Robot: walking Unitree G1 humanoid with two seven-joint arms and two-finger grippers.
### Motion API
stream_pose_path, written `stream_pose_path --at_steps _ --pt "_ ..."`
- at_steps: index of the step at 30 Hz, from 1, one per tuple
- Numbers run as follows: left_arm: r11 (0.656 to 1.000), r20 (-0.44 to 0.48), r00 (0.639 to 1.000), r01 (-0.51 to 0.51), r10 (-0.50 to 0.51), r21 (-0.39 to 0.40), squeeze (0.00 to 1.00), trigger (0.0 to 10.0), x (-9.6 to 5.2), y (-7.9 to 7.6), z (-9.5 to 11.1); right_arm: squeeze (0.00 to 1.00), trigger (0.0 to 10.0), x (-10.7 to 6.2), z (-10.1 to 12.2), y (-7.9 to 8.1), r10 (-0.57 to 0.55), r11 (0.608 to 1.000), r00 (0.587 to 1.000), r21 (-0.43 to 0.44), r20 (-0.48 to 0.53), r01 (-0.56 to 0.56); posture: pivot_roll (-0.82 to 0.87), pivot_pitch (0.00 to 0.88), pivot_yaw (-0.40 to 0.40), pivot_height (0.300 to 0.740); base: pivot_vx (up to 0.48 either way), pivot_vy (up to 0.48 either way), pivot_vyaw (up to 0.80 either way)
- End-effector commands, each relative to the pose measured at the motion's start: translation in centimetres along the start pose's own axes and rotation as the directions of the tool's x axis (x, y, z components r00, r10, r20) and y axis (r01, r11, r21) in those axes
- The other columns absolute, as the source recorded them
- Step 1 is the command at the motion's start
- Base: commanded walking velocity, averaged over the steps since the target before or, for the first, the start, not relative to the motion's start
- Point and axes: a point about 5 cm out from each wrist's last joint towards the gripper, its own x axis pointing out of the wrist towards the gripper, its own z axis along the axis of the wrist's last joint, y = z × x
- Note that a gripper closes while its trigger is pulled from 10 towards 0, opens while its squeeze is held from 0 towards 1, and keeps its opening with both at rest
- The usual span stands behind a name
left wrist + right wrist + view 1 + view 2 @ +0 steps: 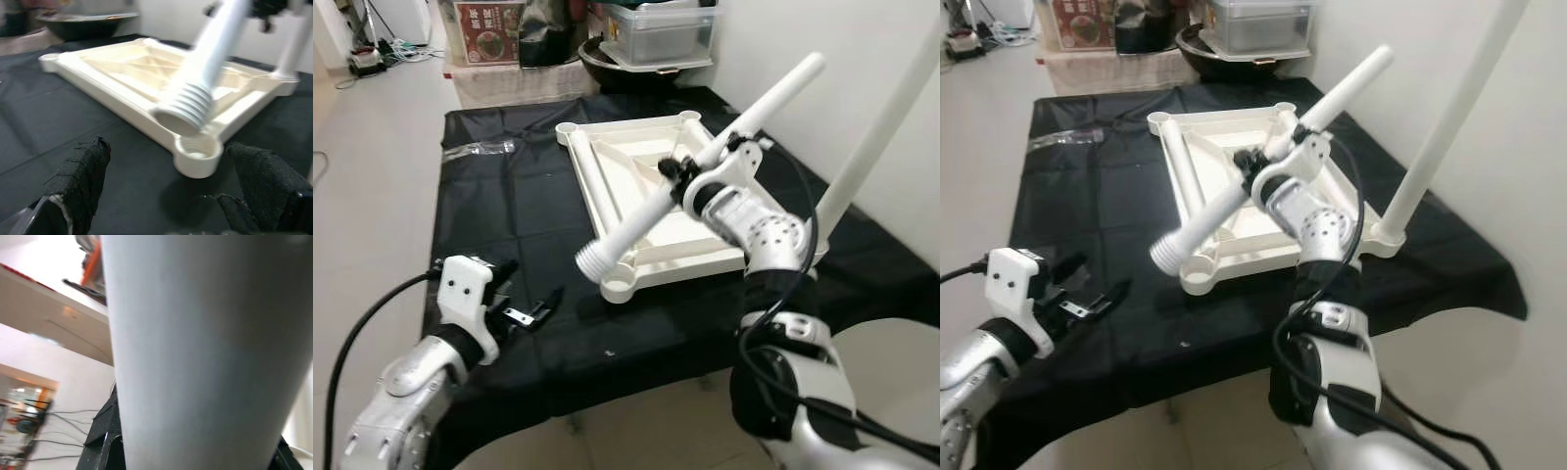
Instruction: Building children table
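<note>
A cream tabletop [636, 181] lies upside down on a black cloth, with round sockets at its corners. One white leg [876, 142] stands upright in the near right corner. My right gripper [680, 176] is shut on a second white leg [705, 162], held slanted above the tabletop. Its threaded end [188, 110] hangs just above the near left socket [198, 152]. My left gripper [524, 294] is open, low over the cloth to the left of that socket, with nothing between its fingers [80, 171].
The black-covered table [509, 215] ends close to me, with pale floor to the left. A dark bowl [626, 64], a clear plastic bin [666, 29] and a box crowd the far side. A white wall runs along the right.
</note>
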Motion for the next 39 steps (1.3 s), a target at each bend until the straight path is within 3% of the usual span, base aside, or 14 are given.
stream_pose_path --at_steps 1,7,9,12,15,21,27,39 --pt "0.999 0.017 0.999 0.047 -0.048 0.027 0.00 10.0 0.3 -0.2 0.7 0.00 0.0 -0.2 0.3 0.2 0.006 1.000 1.000 0.008 0.026 -0.006 0.06 0.000 -0.038 0.740 0.000 0.000 0.00" --pt "0.995 0.006 0.999 0.049 -0.050 0.085 0.00 10.0 0.6 0.2 0.9 0.00 0.0 -0.5 -0.2 0.4 0.029 0.995 0.999 -0.099 0.023 -0.027 0.05 0.000 -0.032 0.740 0.000 0.000 0.00" --pt "0.995 0.006 0.999 0.049 -0.050 0.085 0.00 10.0 0.6 0.2 0.9 0.00 0.0 -0.5 -0.2 0.4 0.029 0.995 0.999 -0.099 0.023 -0.027 0.05 0.000 -0.032 0.740 0.000 0.000 0.00" --pt "0.991 0.009 1.000 0.002 -0.003 0.135 0.00 10.0 1.0 1.2 1.3 0.00 0.0 -0.7 -1.3 1.5 0.083 0.982 0.997 -0.172 -0.004 -0.083 0.05 0.000 -0.031 0.740 0.000 0.000 0.00" --pt "0.991 0.013 1.000 -0.003 0.002 0.135 0.00 10.0 1.1 1.4 1.4 0.00 0.0 -0.8 -1.7 1.9 0.101 0.978 0.995 -0.182 -0.017 -0.102 0.05 0.000 -0.032 0.740 0.000 0.000 0.00" --pt "0.985 -0.038 0.994 0.107 -0.102 0.137 0.00 10.0 1.6 0.8 0.7 0.00 0.0 -1.4 -4.0 5.2 0.210 0.954 0.972 -0.197 -0.101 -0.227 0.04 0.000 -0.029 0.740 0.000 0.000 0.00" --pt "0.980 -0.065 0.990 0.135 -0.126 0.146 0.00 10.0 2.0 0.7 0.2 0.00 0.0 -1.7 -5.4 6.6 0.269 0.929 0.953 -0.226 -0.138 -0.294 0.04 0.000 -0.023 0.740 0.000 0.000 0.00" --pt "0.983 -0.076 0.994 0.089 -0.077 0.159 0.00 10.0 2.5 1.3 -0.4 0.00 0.0 -2.8 -7.2 9.0 0.388 0.863 0.896 -0.257 -0.216 -0.435 0.04 0.000 -0.030 0.740 0.000 0.000 0.00"
